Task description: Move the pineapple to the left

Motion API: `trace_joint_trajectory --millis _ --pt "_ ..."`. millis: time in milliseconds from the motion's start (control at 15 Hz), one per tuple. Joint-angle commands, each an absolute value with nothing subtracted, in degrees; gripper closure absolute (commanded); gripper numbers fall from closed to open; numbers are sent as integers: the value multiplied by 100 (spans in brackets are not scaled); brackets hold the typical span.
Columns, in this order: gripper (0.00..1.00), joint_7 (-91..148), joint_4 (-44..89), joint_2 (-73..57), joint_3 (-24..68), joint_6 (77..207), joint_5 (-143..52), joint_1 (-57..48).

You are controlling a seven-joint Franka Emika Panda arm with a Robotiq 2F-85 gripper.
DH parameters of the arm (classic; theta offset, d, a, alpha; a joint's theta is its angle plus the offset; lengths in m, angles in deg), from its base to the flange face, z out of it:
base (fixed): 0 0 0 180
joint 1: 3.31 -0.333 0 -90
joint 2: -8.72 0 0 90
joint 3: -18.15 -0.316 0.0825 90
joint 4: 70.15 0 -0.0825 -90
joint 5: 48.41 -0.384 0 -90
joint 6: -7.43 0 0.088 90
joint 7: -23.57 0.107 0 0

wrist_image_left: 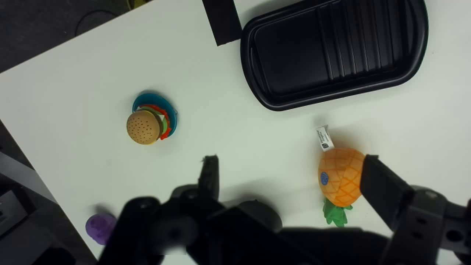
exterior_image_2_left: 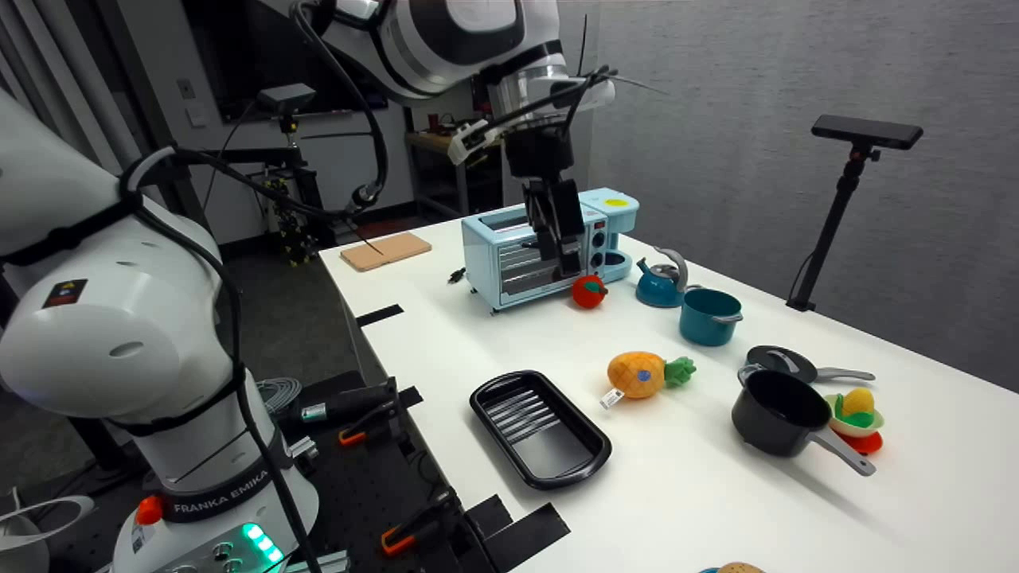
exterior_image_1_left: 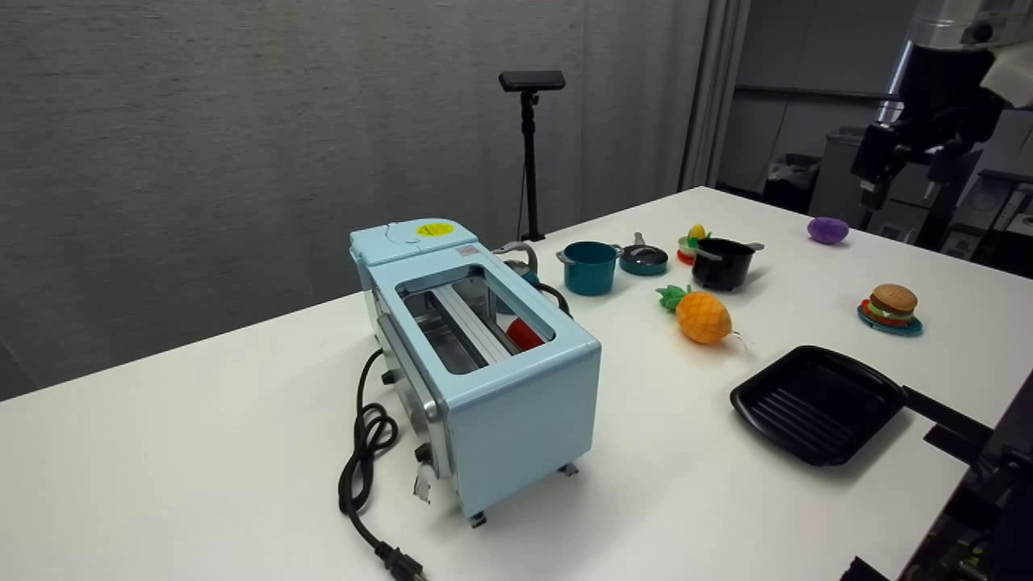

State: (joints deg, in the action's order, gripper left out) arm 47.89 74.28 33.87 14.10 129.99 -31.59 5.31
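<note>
Fingers point(wrist_image_left: 384, 191) parted wide, nothing held between them. In the wrist view one finger overlaps the edge of the pineapple point(wrist_image_left: 340, 176), yet both exterior views put the gripper point(wrist_image_left: 290, 158) well above the white table point(exterior_image_1_left: 210, 452); no contact.

Location: pineapple lies on its side on the table, between the black ribbed pan point(exterior_image_2_left: 541, 430) and the teal pot point(exterior_image_2_left: 711, 317), touching neither. Green leafy top point(exterior_image_2_left: 679, 372) points away from the pan; the end with the white tag point(exterior_image_2_left: 612, 398) faces it.

Step in hand (judgement): approach, grasp not yet made. Stills alone cannot exclude a standoff after a release. Whose left is meant is not given; if the robot's own, travel should run toward the light-blue toaster point(exterior_image_1_left: 508, 403).

Next move calls for: shift until the orange body sits centred between the fingers, since in the wrist view it lies close to one side of the gap; descend; close across the body, not the leaves; lift, carry, set down. Tag could get pinched under a finger.

Pose: the arm point(exterior_image_2_left: 434, 48) reaches from its base point(exterior_image_2_left: 215, 477) out over the table, high. In an exterior view the wrist joint point(exterior_image_2_left: 529, 91) bends so that the gripper points down with a slight lean.
</note>
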Motion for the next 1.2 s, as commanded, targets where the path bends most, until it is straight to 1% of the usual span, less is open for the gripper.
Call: trace_joint_trajectory --millis 0,67,133,333,1133 --pt "0 5149 7001 2720 1339 13040 -2943 633" --pt "0 5173 6930 2645 1375 12957 -2972 600" --pt "0 4987 7191 2912 1446 13013 -3072 493" --pt "0 5051 7025 2666 1465 13011 -3067 475" --pt "0 5058 6979 2648 1467 13006 -3067 474"
